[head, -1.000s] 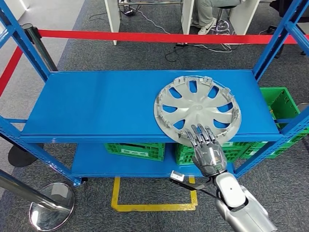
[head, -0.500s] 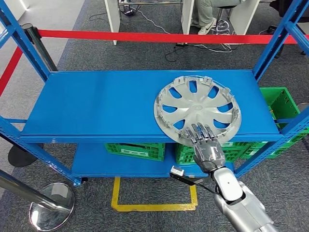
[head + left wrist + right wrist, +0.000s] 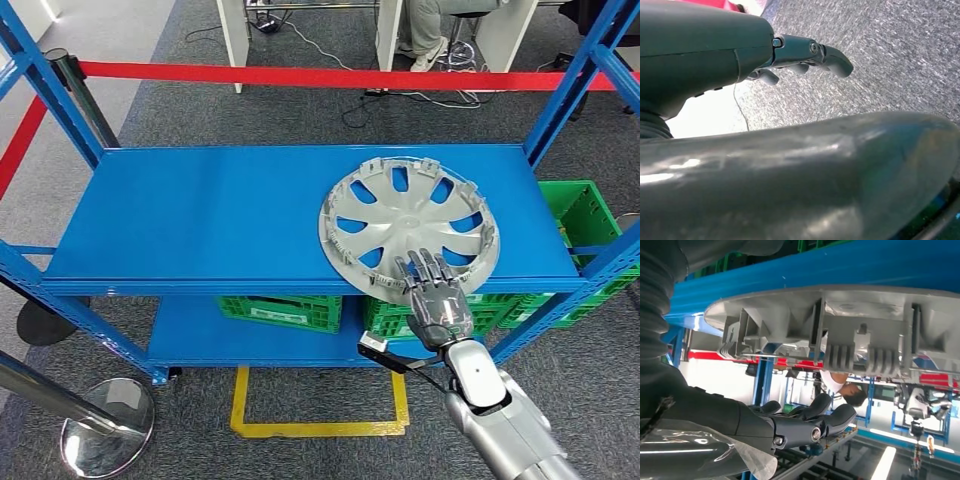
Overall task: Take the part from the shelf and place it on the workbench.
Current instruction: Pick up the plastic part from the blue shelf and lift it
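1. The silver wheel cover lies flat on the top deck of the blue shelf, toward its right end, with its near rim reaching the front edge. It sits in the same spot as 1 second ago.
2. The right hand is at the cover's near rim, fingers stretched forward over the edge and apart, grasping nothing. In the right wrist view the fingers are extended with a gap between them and the ribbed rim of the cover.
3. Since 1 second ago the right hand has shifted a little to the right along the rim and sits slightly further onto the cover.
4. The left hand hangs over grey carpet, fingers slightly curled and holding nothing.
5. Green crates stand on the lower deck, another green crate to the right.
6. A red barrier tape runs behind the shelf, and yellow floor marking lies in front.
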